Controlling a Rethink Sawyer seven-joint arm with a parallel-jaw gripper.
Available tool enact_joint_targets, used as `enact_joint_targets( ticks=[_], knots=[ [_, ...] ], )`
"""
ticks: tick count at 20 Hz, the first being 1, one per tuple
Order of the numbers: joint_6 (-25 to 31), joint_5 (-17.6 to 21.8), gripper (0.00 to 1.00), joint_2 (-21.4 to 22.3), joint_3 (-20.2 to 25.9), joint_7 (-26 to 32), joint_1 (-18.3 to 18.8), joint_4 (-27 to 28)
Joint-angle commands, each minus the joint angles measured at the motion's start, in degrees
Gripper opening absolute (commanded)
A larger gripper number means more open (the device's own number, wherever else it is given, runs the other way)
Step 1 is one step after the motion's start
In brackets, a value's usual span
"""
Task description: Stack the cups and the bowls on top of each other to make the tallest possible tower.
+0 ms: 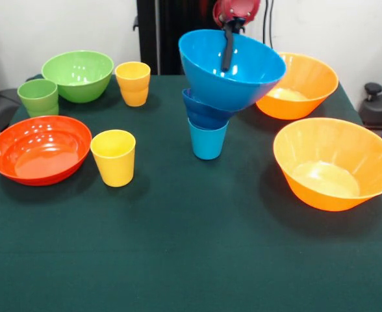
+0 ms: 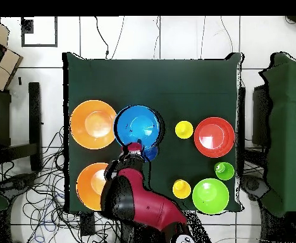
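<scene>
Tower (image 1: 209,110) sits mid-desk (image 1: 191,260): light blue cup (image 1: 207,140) at bottom, dark blue cup (image 1: 204,110) on it, med light blue bowl (image 1: 233,68) on top, tilted. End effector (image 1: 229,49) grasps that top bowl's far rim, one finger inside. Seen from front w/ tower as centre: two orange bowls (image 1: 334,162) at 3–4 o'clock and 2 o'clock (image 1: 301,84); red-orange bowl (image 1: 40,149) and yellow cup (image 1: 114,157) at 8–9; green bowl (image 1: 78,75), green cup (image 1: 38,96), 2nd yellow cup (image 1: 133,82) at 10.
</scene>
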State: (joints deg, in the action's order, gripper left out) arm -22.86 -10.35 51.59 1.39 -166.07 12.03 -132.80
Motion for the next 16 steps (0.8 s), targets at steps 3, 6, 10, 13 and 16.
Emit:
enact_joint_targets(
  ticks=[3,6,10,13,16],
  knots=[
    [-2.84,-1.93,0.0,-1.72,1.86,-13.33,-0.85,-2.63],
    [-2.63,-1.23,0.0,-1.49,1.92,-13.1,-0.07,-2.83],
    [-1.93,-0.72,0.0,-0.74,2.12,-12.81,0.64,-3.04],
    [-1.3,-1.25,0.0,-0.07,1.73,-12.37,0.36,-3.0],
    [-0.32,-1.62,0.0,1.37,1.46,-12.05,0.14,-3.32]
  ],
)
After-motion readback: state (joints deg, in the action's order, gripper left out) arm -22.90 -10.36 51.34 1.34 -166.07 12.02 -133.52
